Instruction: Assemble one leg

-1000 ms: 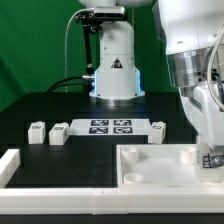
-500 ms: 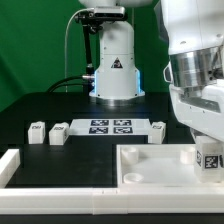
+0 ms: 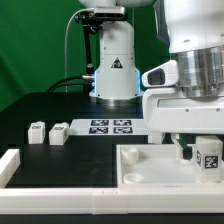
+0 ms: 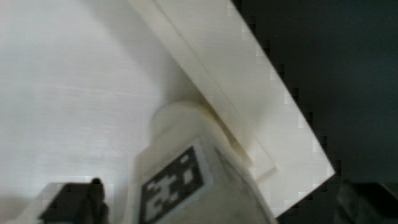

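The leg [image 3: 208,155], a small white block with a black-and-white tag facing the camera, stands upright on the large flat white panel [image 3: 150,160] at its corner on the exterior view's right, close against the panel's raised edge. The wrist view shows the same leg [image 4: 178,165] at a slant, tag side towards the camera, resting against a long pale rim, with one dark fingertip [image 4: 75,200] apart from it. The gripper [image 3: 195,148] hangs just above and around the leg with its jaws spread wide; the fingers flank the block rather than pinch it, so the leg looks let go and standing on its own. That is the fresh change: half a second ago the jaws had only just parted around the leg, and a second ago the arm was lower at the frame's edge with the leg barely visible and gripped. Since then the wrist has swung round, so its broad white body now spans the exterior view's right and hides the spare leg that stood beside the marker board [image 3: 110,126]. Two other legs [image 3: 38,132] [image 3: 59,131] sit unchanged on the dark counter [image 3: 50,110] toward the exterior view's left. Judging from this, the leg is placed in its corner socket; whether it is fully seated cannot be told.
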`<act>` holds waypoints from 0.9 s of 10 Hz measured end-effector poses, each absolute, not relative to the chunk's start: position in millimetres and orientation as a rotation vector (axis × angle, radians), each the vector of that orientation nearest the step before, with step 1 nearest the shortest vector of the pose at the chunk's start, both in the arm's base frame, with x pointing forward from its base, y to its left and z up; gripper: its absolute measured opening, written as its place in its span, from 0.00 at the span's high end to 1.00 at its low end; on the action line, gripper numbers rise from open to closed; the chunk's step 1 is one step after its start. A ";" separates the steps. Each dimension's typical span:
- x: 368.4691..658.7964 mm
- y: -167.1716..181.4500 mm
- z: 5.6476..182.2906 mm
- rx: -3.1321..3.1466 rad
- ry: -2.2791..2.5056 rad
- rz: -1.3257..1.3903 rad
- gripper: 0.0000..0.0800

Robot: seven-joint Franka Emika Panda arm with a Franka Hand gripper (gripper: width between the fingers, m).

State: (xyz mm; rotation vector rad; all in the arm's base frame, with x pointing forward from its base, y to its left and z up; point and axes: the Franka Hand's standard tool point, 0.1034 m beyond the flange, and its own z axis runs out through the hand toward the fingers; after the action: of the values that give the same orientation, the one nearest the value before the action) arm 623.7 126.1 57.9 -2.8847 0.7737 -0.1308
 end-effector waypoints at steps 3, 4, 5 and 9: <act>623.9 128.0 58.3 -3.044 0.133 -0.188 0.19; 624.6 125.0 58.3 -3.047 0.064 -0.192 0.19; 624.3 125.9 58.3 -3.045 0.098 -0.190 0.25; 623.7 119.1 56.8 -3.052 0.107 -0.187 0.64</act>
State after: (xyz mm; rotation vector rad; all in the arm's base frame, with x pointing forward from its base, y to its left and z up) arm 623.7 119.1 56.8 -3.0523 0.1071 -0.1867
